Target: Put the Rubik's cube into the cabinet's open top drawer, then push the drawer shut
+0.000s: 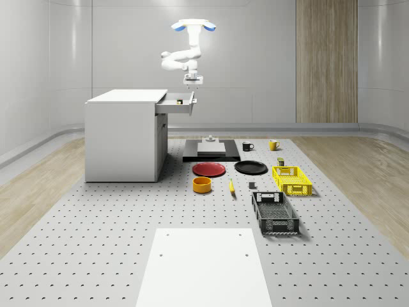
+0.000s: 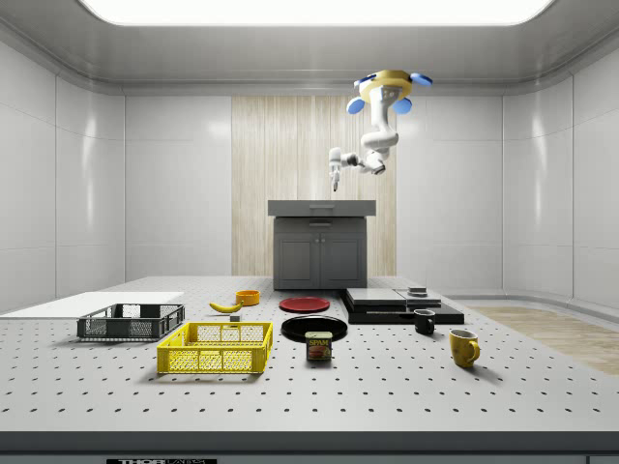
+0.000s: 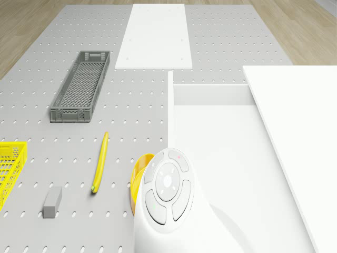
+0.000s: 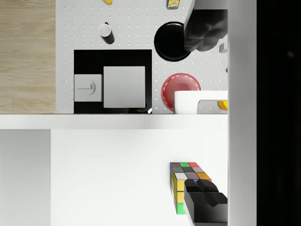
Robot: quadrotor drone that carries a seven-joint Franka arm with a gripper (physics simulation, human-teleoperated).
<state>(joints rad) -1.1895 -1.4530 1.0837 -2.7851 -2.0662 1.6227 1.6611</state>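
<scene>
While the drone (image 1: 193, 25) hovers high above the drawer end of the cabinet (image 1: 124, 134), the arm hangs down and puts the gripper (image 1: 192, 84) just over the open top drawer (image 1: 176, 103). In the wrist view the fingers (image 4: 207, 200) stand wide apart, gripping nothing. Rubik's cube (image 4: 186, 186) sits on the drawer floor, well away from the side walls, partly behind one finger. Can't tell if the finger touches it.

Drawer is pulled out, not shut. Drone view: drawer interior (image 3: 221, 142) white, cabinet top beside it.

Count on the perforated floor:
- 2 crates: one yellow crate (image 1: 292, 180), one dark grey crate (image 1: 275, 213), side by side, the grey one nearer the whole-scene camera.
- 2 plates: one red plate (image 1: 209, 169), one black plate (image 1: 250, 167), near each other, apart.
- 2 mugs: one black mug (image 1: 247, 146), one yellow mug (image 1: 273, 144).
- 1 orange bowl (image 1: 202, 185), in front of the red plate.
- 1 banana (image 1: 231, 187), between bowl and crates.
- 1 small grey block (image 1: 252, 185), just beside the yellow crate.
- 1 can (image 2: 318, 346), by the yellow crate in the side view.
- 1 black slab (image 1: 211, 151) with a grey block stacked on it.
- 1 white panel (image 1: 203, 267) flat on the floor, well apart from the cabinet.
</scene>
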